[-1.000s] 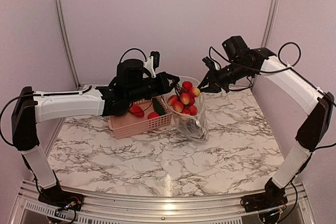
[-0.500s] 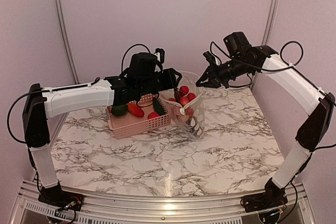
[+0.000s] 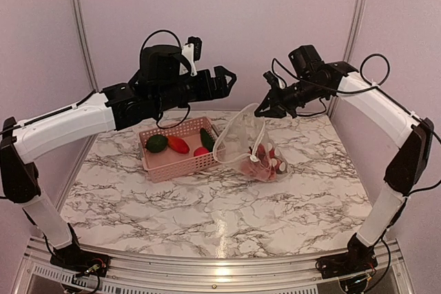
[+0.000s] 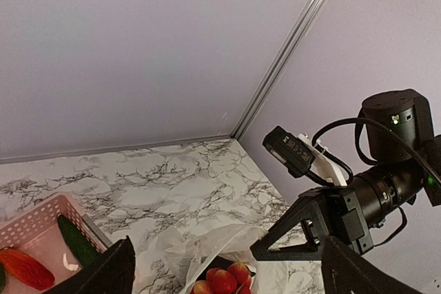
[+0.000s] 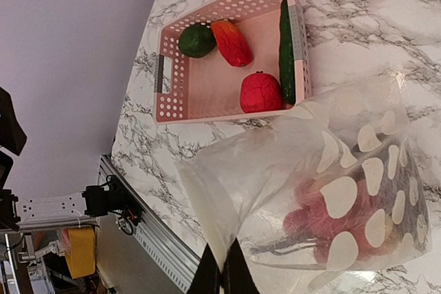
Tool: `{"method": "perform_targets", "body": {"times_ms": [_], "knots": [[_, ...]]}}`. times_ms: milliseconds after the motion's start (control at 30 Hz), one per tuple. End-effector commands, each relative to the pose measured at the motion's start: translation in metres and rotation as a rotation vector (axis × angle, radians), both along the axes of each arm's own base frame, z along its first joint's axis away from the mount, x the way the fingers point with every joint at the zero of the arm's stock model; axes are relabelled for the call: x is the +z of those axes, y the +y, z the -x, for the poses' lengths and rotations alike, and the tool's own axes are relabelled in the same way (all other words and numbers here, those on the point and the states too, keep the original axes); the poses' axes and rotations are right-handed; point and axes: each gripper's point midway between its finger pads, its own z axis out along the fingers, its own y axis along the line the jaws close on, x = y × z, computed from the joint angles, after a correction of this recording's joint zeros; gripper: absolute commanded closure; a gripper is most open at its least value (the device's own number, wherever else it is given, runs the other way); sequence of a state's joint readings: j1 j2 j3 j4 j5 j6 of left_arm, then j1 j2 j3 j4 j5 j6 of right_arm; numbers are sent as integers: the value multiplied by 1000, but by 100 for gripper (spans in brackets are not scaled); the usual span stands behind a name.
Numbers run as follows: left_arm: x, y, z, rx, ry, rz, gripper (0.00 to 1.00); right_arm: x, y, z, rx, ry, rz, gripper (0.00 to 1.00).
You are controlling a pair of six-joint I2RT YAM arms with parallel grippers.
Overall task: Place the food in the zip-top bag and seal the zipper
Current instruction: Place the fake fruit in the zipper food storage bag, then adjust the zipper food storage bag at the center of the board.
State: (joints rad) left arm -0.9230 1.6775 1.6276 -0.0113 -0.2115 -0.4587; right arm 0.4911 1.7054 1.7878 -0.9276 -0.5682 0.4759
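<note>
Right fingers (image 5: 209, 277) pinch the bag (image 5: 289, 170) rim; hold it high, open, while spread left fingers (image 4: 110, 273) are empty, up in the air.

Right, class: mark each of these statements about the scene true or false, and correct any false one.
1. The right end effector pinches the mouth edge of the bag. True.
2. The left end effector grips a red piece. False: it is open and empty, up in the air.
3. The basket holds four pieces: a round green piece, an orange-red piece, a red piece and a long green piece. True.
4. The bag is empty. False: red pieces lie inside it.
</note>
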Motion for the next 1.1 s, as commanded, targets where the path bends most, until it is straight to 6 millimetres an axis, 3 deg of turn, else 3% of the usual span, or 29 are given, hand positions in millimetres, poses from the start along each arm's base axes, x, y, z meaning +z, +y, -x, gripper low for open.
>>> {"method": "perform_targets", "body": {"times_ms": [0, 100, 200, 367, 500, 700, 800, 900, 1067], "knots": [[-75, 22, 16, -12, 146, -237, 16, 7, 13, -4, 42, -45, -38, 100], [-121, 32, 26, -28, 251, -370, 34, 0, 14, -2, 54, -41, -32, 100], [-156, 44, 34, -13, 326, -424, 37, -7, 14, 1, 68, -27, -28, 100], [-185, 49, 29, 42, 442, -347, 40, -14, 17, 8, 88, -9, -25, 100], [-205, 35, 24, 13, 513, -280, 48, -18, 22, 14, 102, -8, -10, 100], [-210, 15, 21, -30, 550, -227, 76, -25, 23, 20, 93, -19, 50, 99], [-206, 9, 20, -43, 542, -188, 98, -38, 19, 25, 82, -31, 151, 88], [-201, 7, 18, -36, 540, -150, 100, -53, 21, 36, 92, -38, 239, 82], [-169, 2, 13, -38, 490, -57, 100, -64, 19, 45, 57, -26, 316, 79]]}}
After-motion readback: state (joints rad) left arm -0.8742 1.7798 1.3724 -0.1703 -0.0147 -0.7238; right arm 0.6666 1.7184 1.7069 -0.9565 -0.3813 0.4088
